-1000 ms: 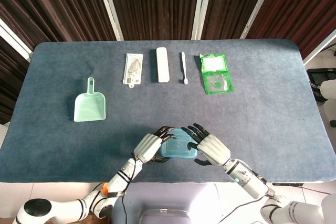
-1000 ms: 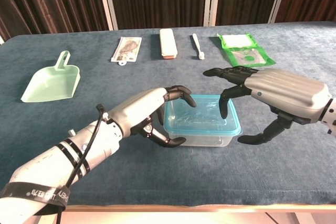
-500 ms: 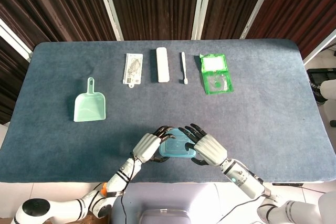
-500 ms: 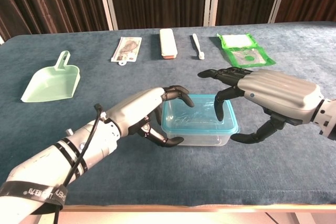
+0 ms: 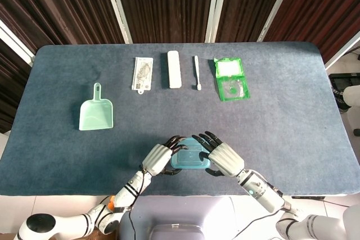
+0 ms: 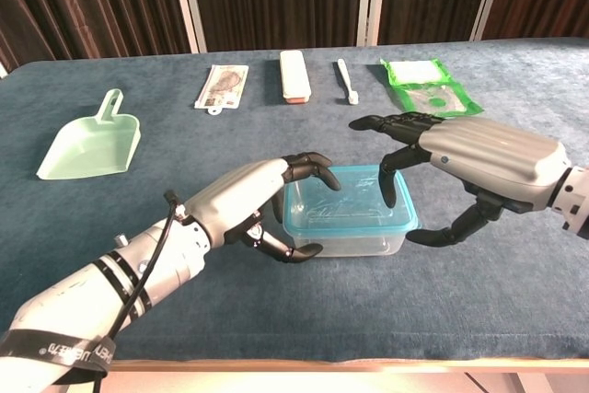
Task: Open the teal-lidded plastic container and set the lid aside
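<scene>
Far left on the blue table (image 6: 83, 255) lay the mint dustpan (image 6: 90, 145), well apart from everything I was working on. Moving in, my left hand (image 6: 247, 202) was clamped on the left end of the container (image 6: 348, 218): fingers (image 6: 311, 168) curled over the top edge of the teal lid (image 6: 350, 202), thumb hooked low against the clear wall beneath, so I counted that as a hold. The container itself sat near the table's front edge, straight ahead of me, lid on and flat. From above it showed as a teal patch (image 5: 190, 156) squeezed between both my hands (image 5: 158, 158). On the right, my right hand (image 6: 460, 159) was spread wide over that end, dark fingertips (image 6: 391, 192) dipping down to the lid's right side, thumb reaching low beside the wall; whether the tips actually touched, I couldn't tell. Nothing was in that palm. Along the back ran a printed packet (image 6: 223, 86), a white case (image 6: 294, 75), a toothbrush (image 6: 346, 80) and a green pouch (image 6: 428, 87)
</scene>
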Tool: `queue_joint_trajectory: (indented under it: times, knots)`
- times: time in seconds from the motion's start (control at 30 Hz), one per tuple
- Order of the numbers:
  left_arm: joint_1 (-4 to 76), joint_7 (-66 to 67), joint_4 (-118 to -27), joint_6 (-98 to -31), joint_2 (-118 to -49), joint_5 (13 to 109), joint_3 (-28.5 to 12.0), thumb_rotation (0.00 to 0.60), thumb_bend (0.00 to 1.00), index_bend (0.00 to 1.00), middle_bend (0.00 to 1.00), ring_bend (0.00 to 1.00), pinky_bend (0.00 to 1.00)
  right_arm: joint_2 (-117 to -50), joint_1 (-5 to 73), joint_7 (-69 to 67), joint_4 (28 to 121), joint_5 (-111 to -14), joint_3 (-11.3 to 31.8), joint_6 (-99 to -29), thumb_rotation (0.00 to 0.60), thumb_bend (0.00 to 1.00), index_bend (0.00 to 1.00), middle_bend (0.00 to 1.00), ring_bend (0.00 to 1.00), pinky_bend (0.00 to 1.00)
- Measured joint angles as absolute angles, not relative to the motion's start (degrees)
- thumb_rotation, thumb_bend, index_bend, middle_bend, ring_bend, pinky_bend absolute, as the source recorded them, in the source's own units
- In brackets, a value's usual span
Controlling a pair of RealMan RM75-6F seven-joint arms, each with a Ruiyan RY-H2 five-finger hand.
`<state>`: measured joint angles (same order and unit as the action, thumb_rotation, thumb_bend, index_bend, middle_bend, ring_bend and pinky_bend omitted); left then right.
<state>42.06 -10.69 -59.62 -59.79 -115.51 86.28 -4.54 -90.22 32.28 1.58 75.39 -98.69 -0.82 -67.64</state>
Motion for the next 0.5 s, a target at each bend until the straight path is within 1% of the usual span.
queue_joint_trajectory:
  times: [0.5]
  knots:
    - [41.7, -11.5, -59.6, -60.6, -115.4, 87.8, -3.4, 0.600, 0.30, 0.28, 0.63, 0.44, 0.49, -89.2, 32.8, 2.8, 77.2, -98.0, 0.0, -68.3, 0.600, 0.39, 0.61, 0.07, 0.00, 0.00]
